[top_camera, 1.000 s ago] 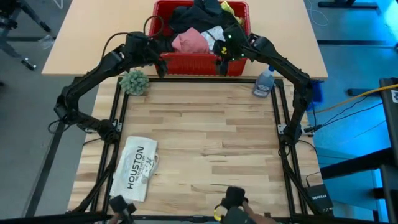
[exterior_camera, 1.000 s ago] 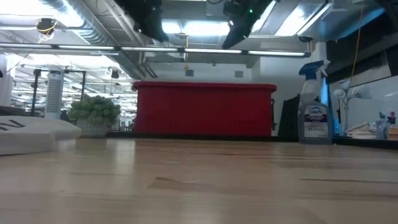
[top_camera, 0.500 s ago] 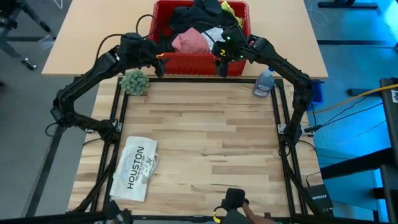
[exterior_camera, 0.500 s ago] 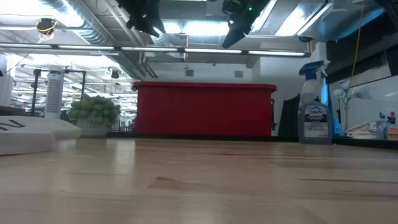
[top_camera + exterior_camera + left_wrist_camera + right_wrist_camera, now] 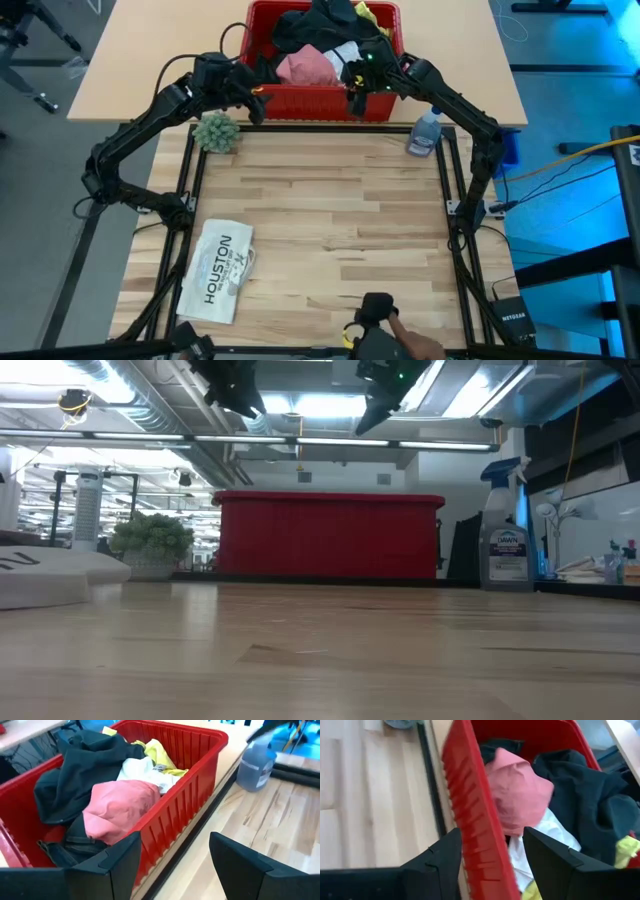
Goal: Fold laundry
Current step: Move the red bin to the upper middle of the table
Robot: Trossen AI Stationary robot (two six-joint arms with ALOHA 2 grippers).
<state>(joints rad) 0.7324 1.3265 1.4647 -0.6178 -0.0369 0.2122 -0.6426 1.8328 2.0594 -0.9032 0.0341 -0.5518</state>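
The laundry lies heaped in the red basket (image 5: 325, 100) at the table's far edge. It is made up of dark trousers (image 5: 75, 770), a pink cloth (image 5: 120, 807), a white cloth (image 5: 142, 772) and a yellow T-shirt (image 5: 157, 752). My left gripper (image 5: 172, 865) hangs open, high above the basket's near left corner (image 5: 258, 100). My right gripper (image 5: 492, 865) hangs open, high above the basket's near wall (image 5: 470, 820), right of centre. Neither gripper has anything between its fingers.
A small green plant (image 5: 215, 130) stands left of the basket and a spray bottle (image 5: 425, 132) stands to its right. A flat white item printed "HOUSTON" (image 5: 220, 270) lies near the table's front left. A person's hand (image 5: 385, 340) shows at the near edge.
My right gripper has turned slightly at the wrist while both grippers stayed in place above the basket's near wall. Both remain open. The laundry has not moved.
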